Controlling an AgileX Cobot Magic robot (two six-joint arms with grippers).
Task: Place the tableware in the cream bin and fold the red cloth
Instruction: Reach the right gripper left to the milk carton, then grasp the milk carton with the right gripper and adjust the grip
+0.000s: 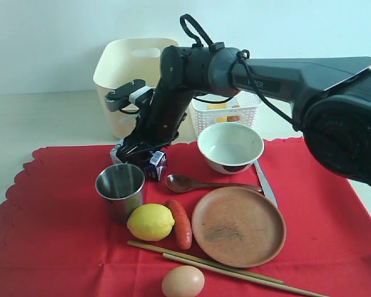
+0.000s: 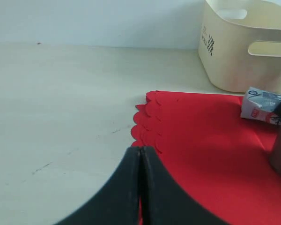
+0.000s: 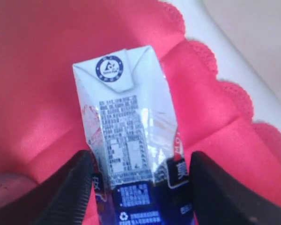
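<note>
The red cloth [image 1: 55, 229] lies flat on the table. On it are the steel cup [image 1: 120, 189], white bowl [image 1: 230, 147], brown plate [image 1: 238, 226], wooden spoon [image 1: 198, 184], knife [image 1: 266, 184] and chopsticks [image 1: 222, 269]. The cream bin [image 1: 120, 68] stands behind the cloth. My right gripper [image 3: 140, 187] reaches across to the cloth's back left, fingers pressed on both sides of the small blue-white carton [image 3: 126, 126] lying there. My left gripper [image 2: 140, 150] is shut and empty, held high, facing the cloth's scalloped edge [image 2: 147, 122]; the exterior view does not show it.
A lemon [image 1: 150, 221], a sausage [image 1: 180, 224] and an egg [image 1: 182, 281] lie on the cloth near the cup and plate. The white lattice basket [image 1: 226, 114] with food in it stands behind the bowl. Bare tabletop [image 2: 61, 103] lies left of the cloth.
</note>
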